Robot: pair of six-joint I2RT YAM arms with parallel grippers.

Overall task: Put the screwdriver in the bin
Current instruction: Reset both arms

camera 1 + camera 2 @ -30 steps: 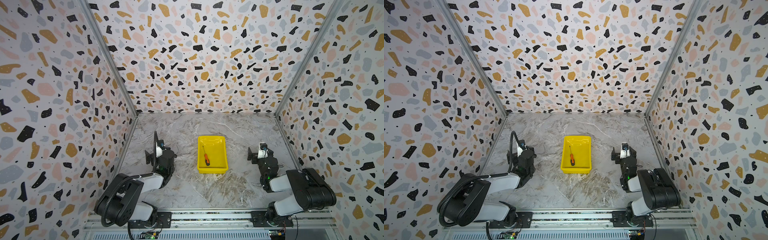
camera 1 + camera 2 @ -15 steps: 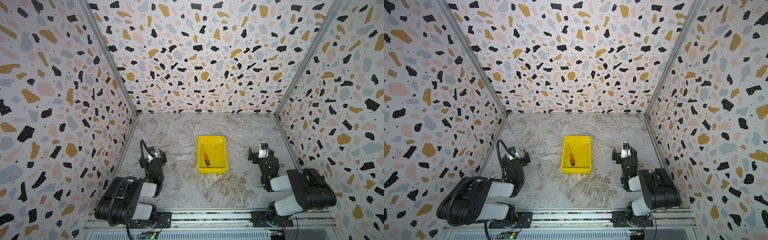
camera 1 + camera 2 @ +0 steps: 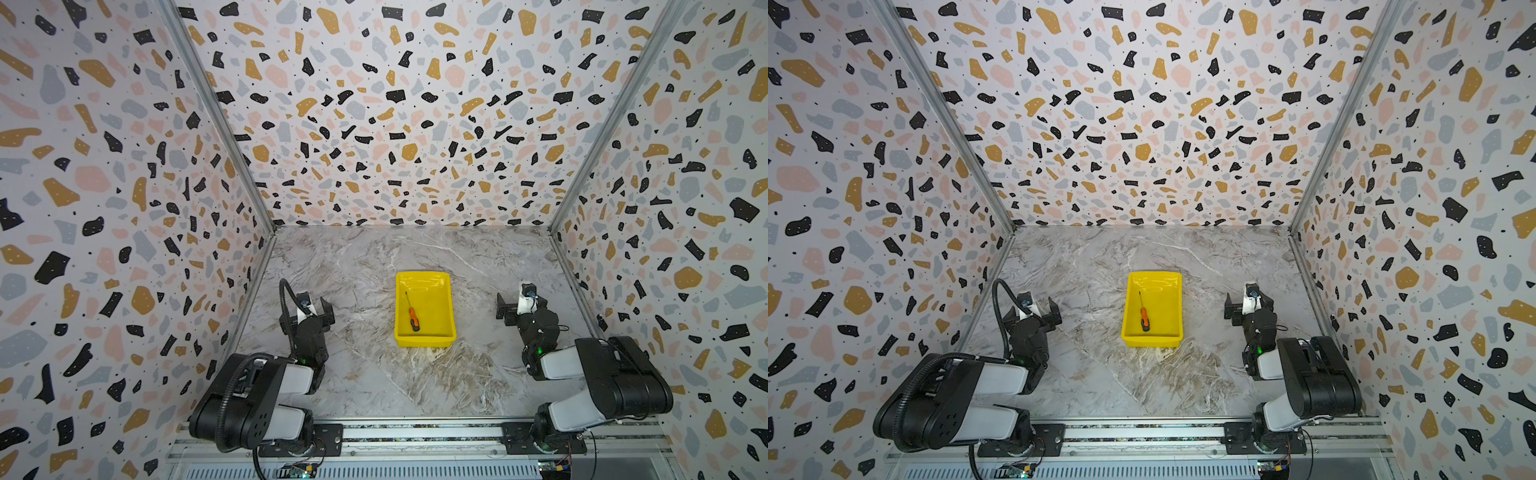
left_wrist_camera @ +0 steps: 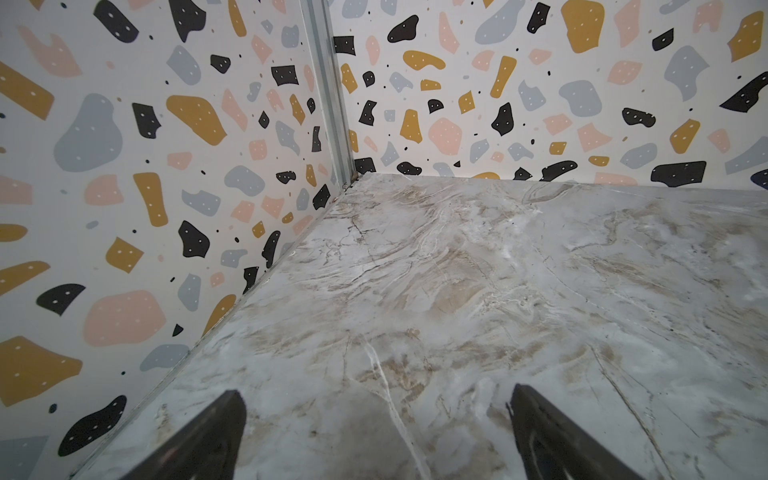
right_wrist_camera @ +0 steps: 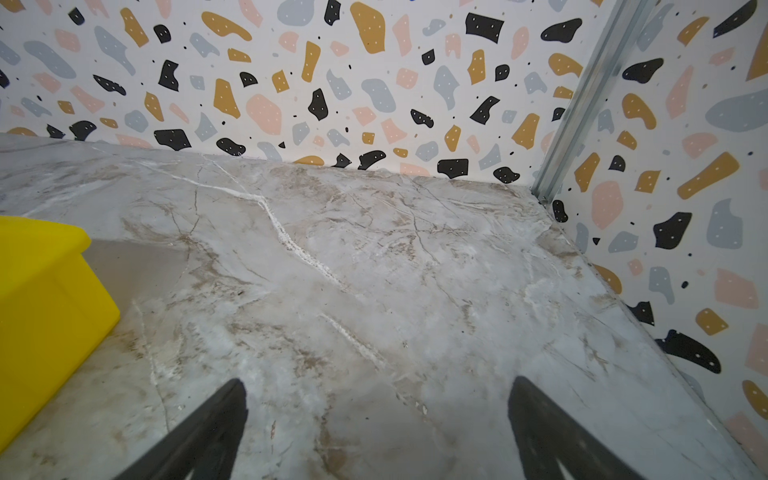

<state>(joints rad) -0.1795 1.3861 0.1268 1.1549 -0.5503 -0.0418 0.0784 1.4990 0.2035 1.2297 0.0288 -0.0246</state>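
Note:
The screwdriver (image 3: 412,318) (image 3: 1144,318), with its orange handle and thin dark shaft, lies inside the yellow bin (image 3: 424,341) (image 3: 1152,341) near the bin's left wall, its handle toward the front. My left gripper (image 3: 306,309) (image 3: 1034,311) (image 4: 376,392) is open and empty, low over the marble floor to the left of the bin. My right gripper (image 3: 524,305) (image 3: 1250,305) (image 5: 378,382) is open and empty to the right of the bin. A corner of the bin (image 5: 41,291) shows in the right wrist view.
Terrazzo-patterned walls (image 3: 124,208) close in the left, back and right sides of the marble floor (image 3: 374,374). A metal rail (image 3: 415,432) with both arm bases runs along the front edge. The left gripper faces the back left corner post (image 4: 332,104).
My left arm has folded back toward its base, and its gripper has turned level. The right arm, the bin and the screwdriver have stayed put.

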